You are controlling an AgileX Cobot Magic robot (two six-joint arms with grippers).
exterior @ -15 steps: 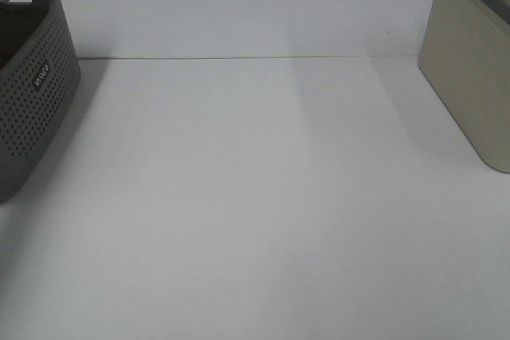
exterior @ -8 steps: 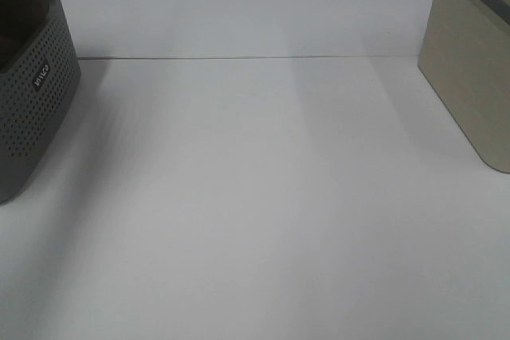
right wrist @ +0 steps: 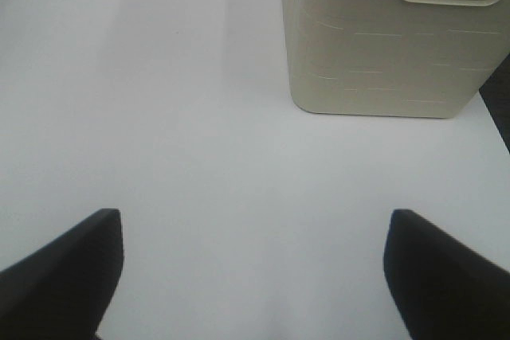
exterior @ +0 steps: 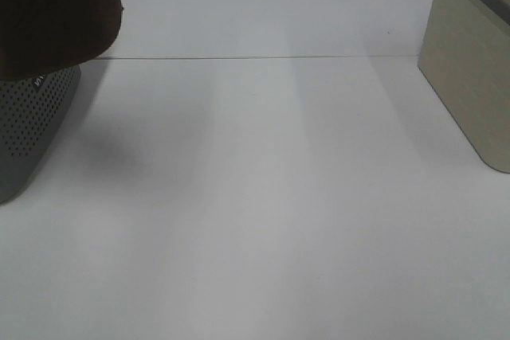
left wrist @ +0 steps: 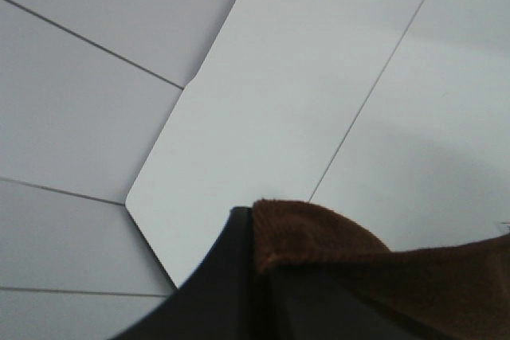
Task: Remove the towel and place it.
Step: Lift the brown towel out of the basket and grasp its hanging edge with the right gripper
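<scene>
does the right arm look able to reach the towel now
Probably not easily: nothing blocks it, but the towel hangs far left above the grey basket, in the shut left end effector, while the open right end effector faces the beige bin.

The exterior high camera is looking down from above the near side of the table (exterior: 263, 197), facing the far back panel and taking in a wide stretch. The grey perforated basket (exterior: 32, 133) is showing at the left edge of the frame, the beige bin (exterior: 470, 93) at the right edge and the towel (exterior: 48, 13) in the upper left corner. The left wrist camera is sitting very close behind the left claw (left wrist: 255, 252), facing out past it at white panels (left wrist: 303, 77); it is sharing the towel and the seamed white surface with the high view. The right wrist camera is looking forward and down between the fingers of the right claw (right wrist: 255, 276), sharing the table and the bin with the high view.
</scene>
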